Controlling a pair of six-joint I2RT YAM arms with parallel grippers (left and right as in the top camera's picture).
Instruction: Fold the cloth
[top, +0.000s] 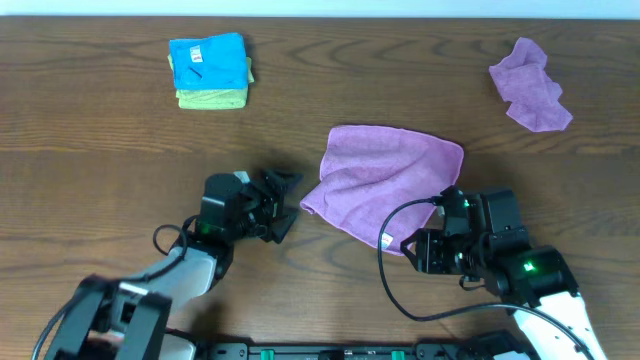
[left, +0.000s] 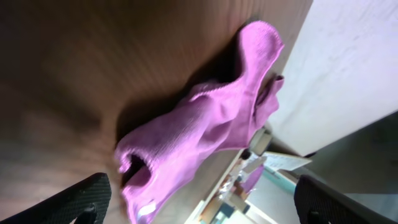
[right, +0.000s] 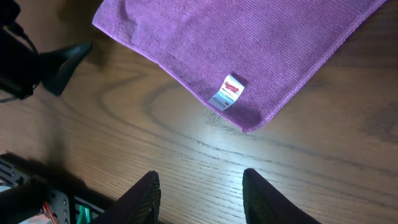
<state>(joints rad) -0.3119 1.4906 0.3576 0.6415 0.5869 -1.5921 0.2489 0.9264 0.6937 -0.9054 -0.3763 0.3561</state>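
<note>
Cloth (top: 385, 180): mid-worktop (top: 100, 140), rumpled on its left side, tag (right: 227, 91) at the near corner.
Left hand (top: 288, 203): spread, empty, just beside the cloth's left corner.
Right hand (right: 200, 196): fingers apart, empty, near the tag corner.
Advice: pinch both corners low, lift evenly, then fold over.

the overhead view looks straight down on the whole tabletop (top: 100, 150). the left wrist view skims low along it; the right looks down close. all three share the cloth (top: 385, 175).
</note>
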